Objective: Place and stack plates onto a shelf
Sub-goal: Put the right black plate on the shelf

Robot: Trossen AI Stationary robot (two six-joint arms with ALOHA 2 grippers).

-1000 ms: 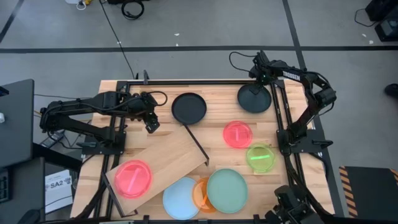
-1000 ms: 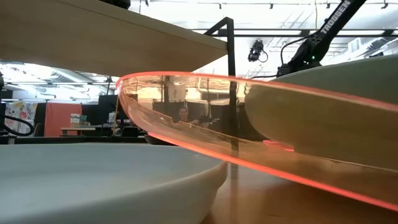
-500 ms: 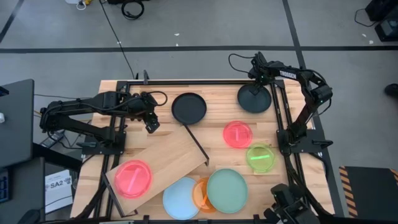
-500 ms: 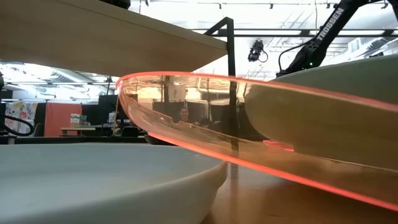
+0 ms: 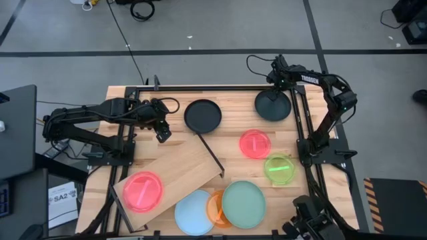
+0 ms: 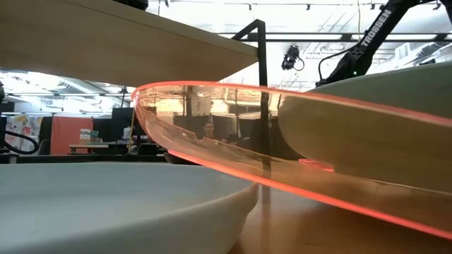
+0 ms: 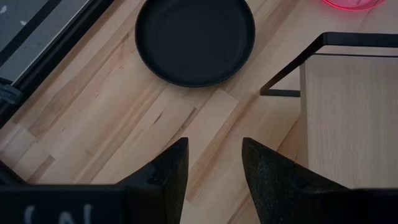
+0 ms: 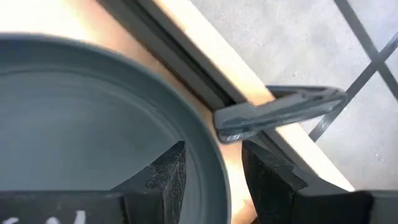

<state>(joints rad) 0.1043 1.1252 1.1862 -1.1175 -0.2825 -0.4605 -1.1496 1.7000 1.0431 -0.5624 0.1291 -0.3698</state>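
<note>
High view: right fingers (rim between them, not clamped) straddle the black plate at 1 o'clock; left fingers hover parted, empty.

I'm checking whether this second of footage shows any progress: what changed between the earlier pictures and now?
Very little. The right arm shifted slightly at the table's far right corner, its pincer straddling the rim of the black plate there. The left pincer stayed open over bare table. The shelf, its pink plate and every other plate are unmoved.
</note>
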